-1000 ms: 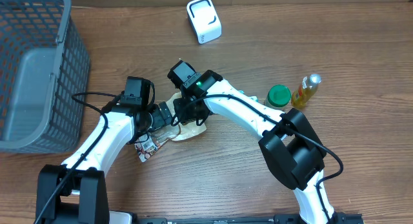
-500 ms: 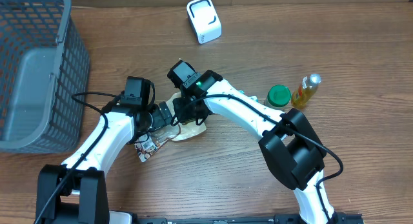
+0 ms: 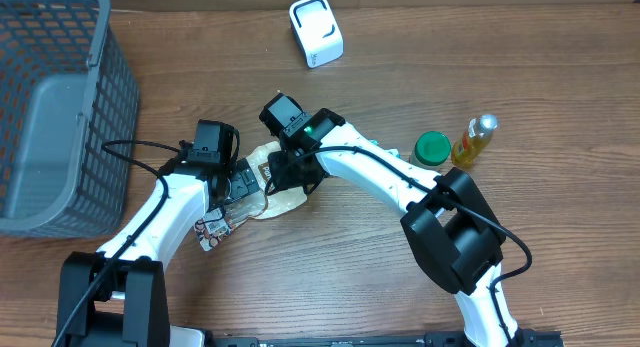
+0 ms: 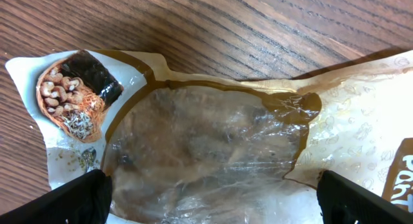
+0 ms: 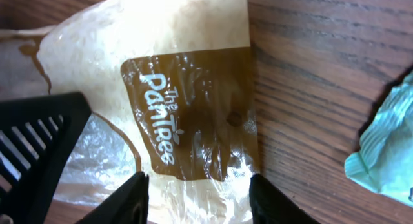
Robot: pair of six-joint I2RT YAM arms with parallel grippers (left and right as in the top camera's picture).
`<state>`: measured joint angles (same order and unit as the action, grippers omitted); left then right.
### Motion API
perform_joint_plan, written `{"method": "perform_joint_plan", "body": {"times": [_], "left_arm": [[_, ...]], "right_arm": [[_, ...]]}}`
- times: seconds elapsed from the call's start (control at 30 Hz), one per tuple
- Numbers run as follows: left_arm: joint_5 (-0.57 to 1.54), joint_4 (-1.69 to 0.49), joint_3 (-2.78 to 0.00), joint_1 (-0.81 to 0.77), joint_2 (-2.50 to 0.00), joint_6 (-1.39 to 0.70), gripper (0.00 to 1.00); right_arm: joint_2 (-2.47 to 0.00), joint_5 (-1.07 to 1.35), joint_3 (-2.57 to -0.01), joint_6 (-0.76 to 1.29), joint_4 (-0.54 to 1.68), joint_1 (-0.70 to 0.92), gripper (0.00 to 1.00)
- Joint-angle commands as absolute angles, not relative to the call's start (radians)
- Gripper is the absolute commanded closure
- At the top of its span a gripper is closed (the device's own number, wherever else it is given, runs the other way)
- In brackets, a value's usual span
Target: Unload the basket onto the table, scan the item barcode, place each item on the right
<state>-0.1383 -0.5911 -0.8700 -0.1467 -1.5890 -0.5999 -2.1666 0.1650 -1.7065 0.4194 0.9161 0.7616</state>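
The pouch looks like light, limp, slippery film; left pincer gapes empty, right pincer half-open, gripping nothing; you'd best pinch a sealed edge

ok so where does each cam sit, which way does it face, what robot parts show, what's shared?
Overhead: fixed above table, facing straight down; shows left gripper and right gripper meeting over the snack pouch.
Left wrist: rides the left wrist, facing down at pouch's clear window; own jaws at bottom corners.
Right wrist: rides the right wrist, facing down at pouch's brown label; own jaws along bottom edge.
Shared: all three see the pouch.
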Motion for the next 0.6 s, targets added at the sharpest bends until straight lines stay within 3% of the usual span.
{"method": "perform_joint_plan", "body": {"times": [0.0, 0.3, 0.37, 0.47, 0.57], "left_arm": [[-0.157, -0.572, -0.855, -0.144, -1.600, -0.598, 0.00], [-0.041, -0.496, -0.855, -0.146, -1.601, -0.597, 0.02], [-0.033, -0.500, -0.859, -0.145, -1.600, -0.570, 0.28], [-0.033, -0.579, -0.922, -0.132, -1.573, -0.522, 0.77], [-0.037, -0.714, -1.022, -0.124, -1.542, -0.465, 0.90]], "right_arm": [[-2.154, 0.157, -1.721, 0.415, 0.902, 0.765, 0.46], [-2.154, 0.158, -1.721, 0.388, 0.900, 0.733, 0.43], [-2.154, 0.157, -1.721, 0.384, 0.899, 0.723, 0.42], [-2.154, 0.158, -1.721, 0.358, 0.890, 0.711, 0.42], [-2.154, 0.158, -1.721, 0.310, 0.873, 0.709, 0.41]]}}
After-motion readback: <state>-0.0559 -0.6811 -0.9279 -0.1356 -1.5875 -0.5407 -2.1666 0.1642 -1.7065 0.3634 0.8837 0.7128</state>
